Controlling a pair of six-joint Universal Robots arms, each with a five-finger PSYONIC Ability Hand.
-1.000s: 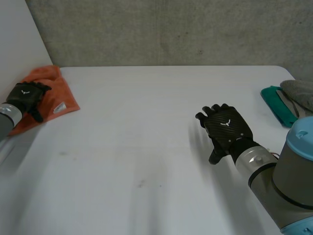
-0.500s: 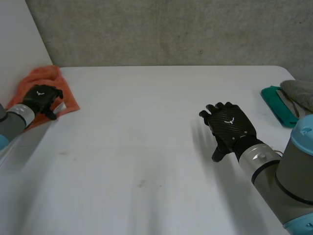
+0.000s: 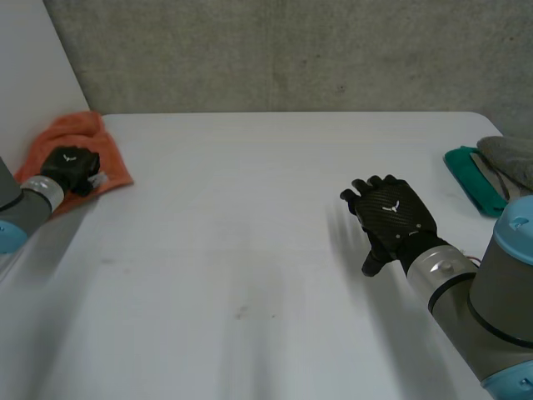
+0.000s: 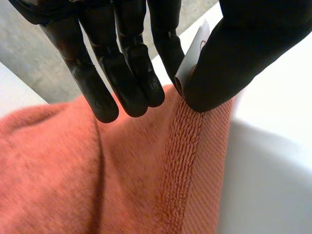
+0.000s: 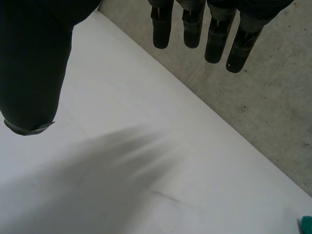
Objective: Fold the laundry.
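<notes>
We see our right hand [image 5: 34, 58], fingers straight and spread from the thumb, holding nothing above the white table [image 5: 122, 190].

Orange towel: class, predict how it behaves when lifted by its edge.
Probably floppy: the orange towel lies in soft rumples. Likely light, since the left hand pinches just its hem. Its looped pile should resist slipping.

Fuzzy orange terry towel [image 4: 58, 175], smooth matt white table [image 3: 250, 250], rough grey concrete wall [image 3: 291, 50]
</notes>
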